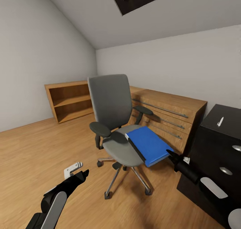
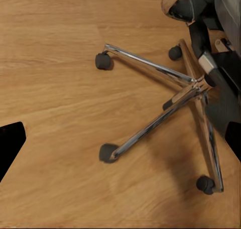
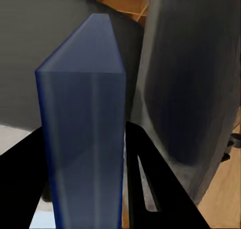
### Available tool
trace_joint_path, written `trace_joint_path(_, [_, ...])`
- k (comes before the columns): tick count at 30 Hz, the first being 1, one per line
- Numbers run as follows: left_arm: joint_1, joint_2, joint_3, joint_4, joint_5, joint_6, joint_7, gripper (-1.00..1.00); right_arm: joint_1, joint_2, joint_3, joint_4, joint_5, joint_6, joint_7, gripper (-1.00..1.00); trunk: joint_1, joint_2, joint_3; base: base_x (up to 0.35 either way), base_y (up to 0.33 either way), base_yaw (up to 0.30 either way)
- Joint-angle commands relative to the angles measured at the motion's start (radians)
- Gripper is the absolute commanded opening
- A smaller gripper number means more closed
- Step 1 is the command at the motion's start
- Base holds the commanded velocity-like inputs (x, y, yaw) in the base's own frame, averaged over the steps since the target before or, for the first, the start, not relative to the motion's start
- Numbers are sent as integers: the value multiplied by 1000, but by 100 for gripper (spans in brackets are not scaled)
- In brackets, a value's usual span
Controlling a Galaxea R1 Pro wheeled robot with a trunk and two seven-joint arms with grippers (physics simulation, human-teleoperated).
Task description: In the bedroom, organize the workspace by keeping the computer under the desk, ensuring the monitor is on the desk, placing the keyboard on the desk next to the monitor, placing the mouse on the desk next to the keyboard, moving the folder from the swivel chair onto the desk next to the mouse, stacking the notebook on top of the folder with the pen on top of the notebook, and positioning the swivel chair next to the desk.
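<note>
The grey swivel chair (image 1: 112, 103) stands mid-room on its metal star base (image 2: 193, 83). A blue folder (image 1: 147, 143) lies on its seat, overhanging the right edge. My right gripper (image 1: 171, 154) is at the folder's near right corner. In the right wrist view the folder's edge (image 3: 83, 138) fills the gap between the black fingers (image 3: 160, 189), which are shut on it. My left gripper (image 1: 80, 171) hangs low, left of the chair, over the floor. Its fingertips (image 2: 10, 146) are wide apart and hold nothing. A white pen (image 1: 220, 121) lies on the black desk drawer unit (image 1: 214, 148).
A light wooden dresser (image 1: 170, 110) stands against the wall behind the chair, close to the drawer unit. A low wooden bookshelf (image 1: 68, 100) sits in the far left corner. Wooden floor (image 1: 40, 148) spreads to the left of the chair.
</note>
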State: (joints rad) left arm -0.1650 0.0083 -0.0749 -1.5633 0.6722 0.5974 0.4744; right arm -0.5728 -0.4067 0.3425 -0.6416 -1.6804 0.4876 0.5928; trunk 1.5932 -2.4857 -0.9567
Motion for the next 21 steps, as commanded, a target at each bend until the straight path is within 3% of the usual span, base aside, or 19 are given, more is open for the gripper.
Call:
trace_joint_path(1, [-1, 1, -2, -1, 10, 1, 10, 100, -1, -1, 6, -8, -3, 1, 2, -100, -5, 7, 2, -313, 0, 0])
trace_joint_path(2, [-1, 1, -2, -1, 10, 1, 10, 100, -1, -1, 6, -28, 11, 1, 2, -100, -9, 14, 5, -322, 0, 0])
trace_joint_path(6, [-1, 1, -2, -1, 10, 1, 11, 100, -1, 2, 5, -137, 136, -10, -3, -100, -24, 42, 18, -334, 0, 0])
trace_joint_path(9, [-1, 1, -2, -1, 10, 1, 12, 100, -1, 21, 3, -171, 174, -57, -8, -100, -35, 63, 27, -228, 0, 0])
trace_joint_path(10, [-1, 0, -2, -1, 10, 1, 13, 100, 0, 34, 2, -187, 183, -110, -12, -100, -39, 70, 30, -75, 0, 0])
trace_joint_path(13, [-1, 0, -3, -1, 10, 1, 13, 100, 12, 48, 2, -257, 190, -180, -46, -100, -51, 91, 40, -39, 0, 0])
trace_joint_path(16, [-1, -1, -3, -1, 9, 1, 13, 100, 78, 53, 0, -408, 193, -256, -212, -100, -62, 112, 49, -7, 0, 0])
trace_joint_path(18, [-1, -1, -3, -1, 9, 1, 13, 100, 149, 54, -1, -572, 194, -370, -380, -100, -70, 126, 55, -3, 0, 0])
trace_joint_path(21, [-1, -1, -3, 0, 9, 1, 13, 100, 243, 55, 0, -742, 194, -522, -534, -100, -81, 147, 65, -1, 0, 0])
